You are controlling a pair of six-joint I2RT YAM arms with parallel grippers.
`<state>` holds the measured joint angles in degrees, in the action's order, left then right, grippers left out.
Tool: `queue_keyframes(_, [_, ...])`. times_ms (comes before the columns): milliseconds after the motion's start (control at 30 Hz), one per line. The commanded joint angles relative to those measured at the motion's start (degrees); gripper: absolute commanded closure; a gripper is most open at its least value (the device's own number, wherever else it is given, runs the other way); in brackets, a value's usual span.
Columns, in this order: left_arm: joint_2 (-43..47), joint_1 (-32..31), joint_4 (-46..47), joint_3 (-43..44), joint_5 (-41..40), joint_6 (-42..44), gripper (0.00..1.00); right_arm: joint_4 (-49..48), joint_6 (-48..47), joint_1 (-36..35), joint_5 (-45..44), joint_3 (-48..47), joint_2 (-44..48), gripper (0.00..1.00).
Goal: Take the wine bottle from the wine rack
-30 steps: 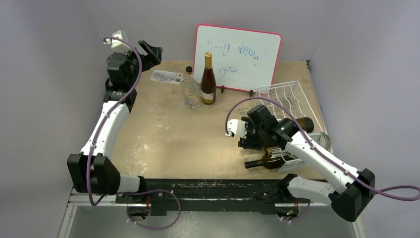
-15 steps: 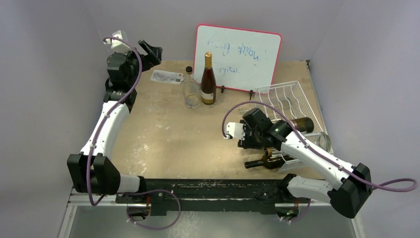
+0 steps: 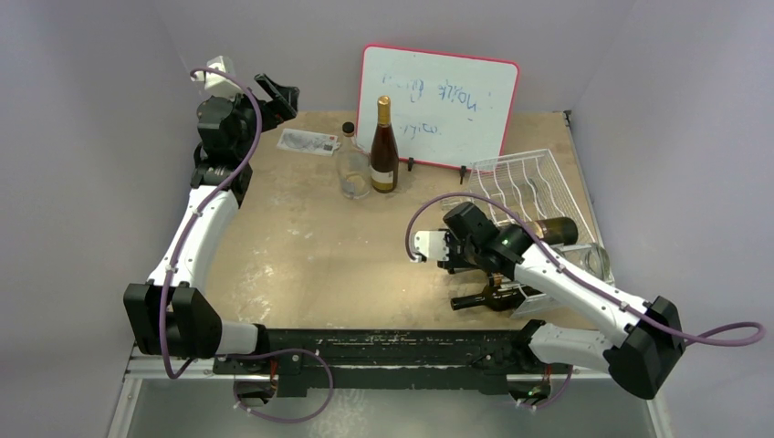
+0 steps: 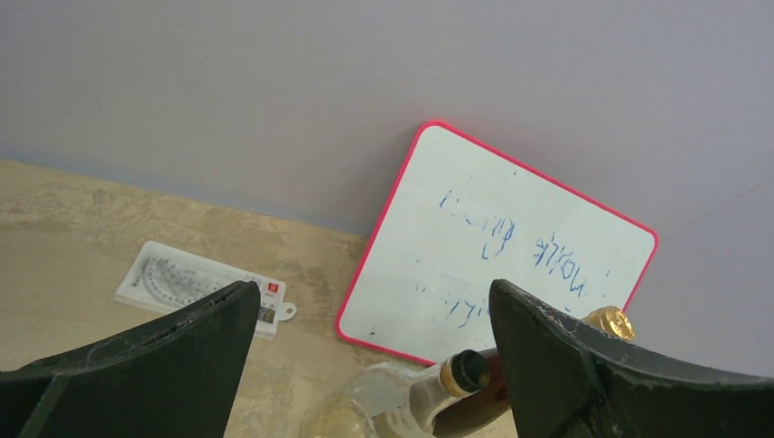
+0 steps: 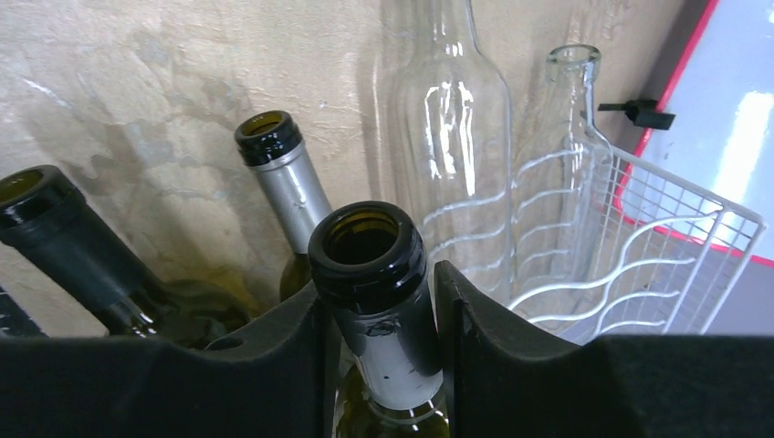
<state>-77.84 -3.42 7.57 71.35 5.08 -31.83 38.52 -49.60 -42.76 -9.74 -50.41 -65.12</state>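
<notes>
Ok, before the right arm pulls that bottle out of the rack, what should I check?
1. Grip of the right gripper on the wine bottle neck: ok, shut on it.
2. Hold sits below the bottle's lip: ok.
3. Neighbouring dark bottle and silver-foil bottle clear of the pull: cannot tell, they lie close.
4. Bottle body free of the wine rack wires: cannot tell, hidden.
5. Path clear of the left gripper: ok, open, at the far corner.
</notes>
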Motion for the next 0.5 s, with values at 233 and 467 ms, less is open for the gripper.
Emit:
queue_keyframes(233, [1.3, -0.2, 1.8, 2.2, 0.0, 0.6, 0.04, 0.2, 0.9, -0.8, -2.8, -2.1, 3.8, 0.85])
queue_keyframes(467, [1.4, -0.2, 1.8, 2.2, 0.0, 0.6, 0.04, 0.4, 1.5, -0.9, -5.1, -4.5, 5.6, 1.00])
